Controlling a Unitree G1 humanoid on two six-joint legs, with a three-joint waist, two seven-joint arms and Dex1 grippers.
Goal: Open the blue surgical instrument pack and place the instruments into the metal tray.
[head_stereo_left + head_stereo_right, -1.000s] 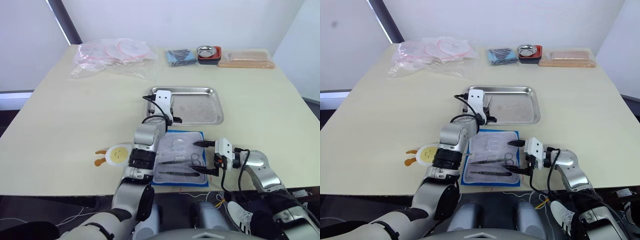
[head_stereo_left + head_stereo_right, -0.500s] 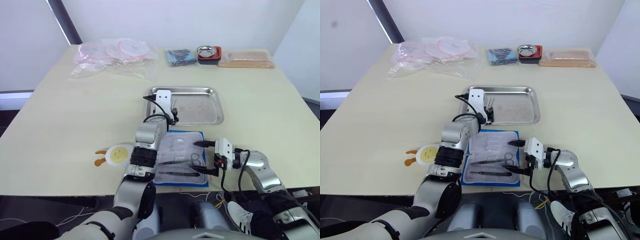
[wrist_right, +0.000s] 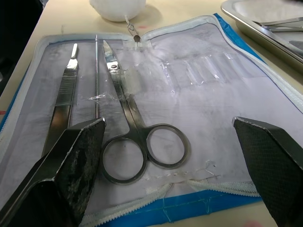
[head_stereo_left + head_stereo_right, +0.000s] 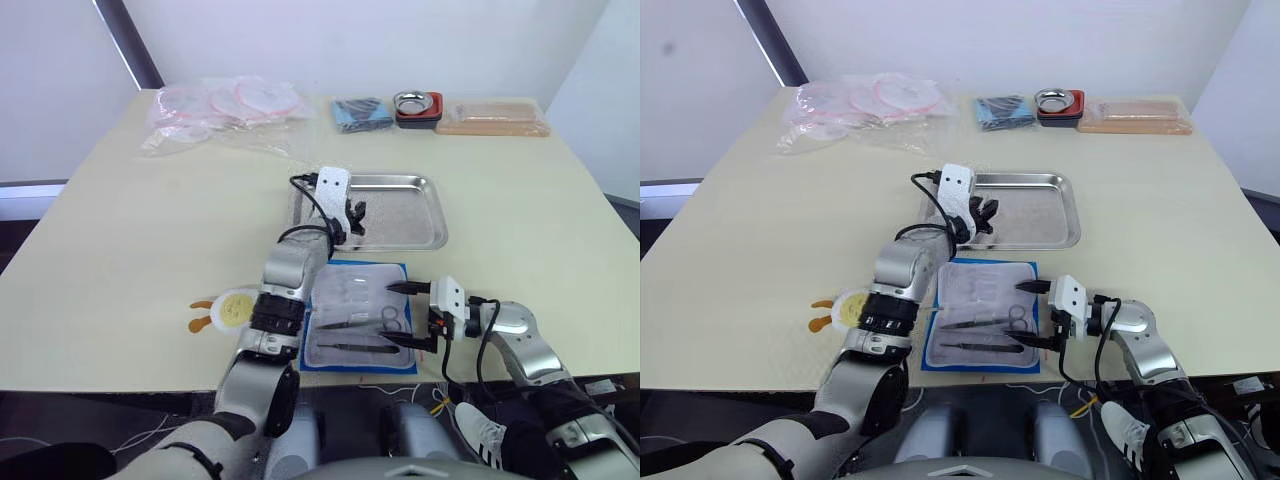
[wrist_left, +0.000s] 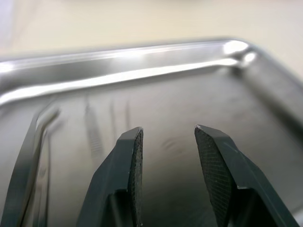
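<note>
The blue surgical instrument pack point(image 4: 360, 330) lies open at the table's near edge, pale lining up. In its pockets rest instruments: ring-handled scissors point(image 3: 137, 137), a flat steel handle point(image 3: 64, 99) and a thin probe point(image 3: 96, 75). Just beyond it sits the metal tray point(image 4: 410, 215). My left gripper point(image 4: 352, 215) hovers low over the tray's left part, open with nothing between its fingers point(image 5: 132, 161). Tweezers point(image 5: 28, 161) lie in the tray beside it. My right gripper point(image 4: 398, 314) stands wide open at the pack's right edge, level with the scissors' rings.
At the table's far side lie clear plastic bags point(image 4: 225, 110), a dark-blue bundle point(image 4: 360, 113), a small steel bowl on a red base point(image 4: 417, 105) and a tan flat package point(image 4: 492, 118). A yellow smiley toy point(image 4: 232, 310) sits left of the pack.
My left gripper has moved farther over the tray and turned, and its fingers now stand open. The right arm and the pack have not moved.
</note>
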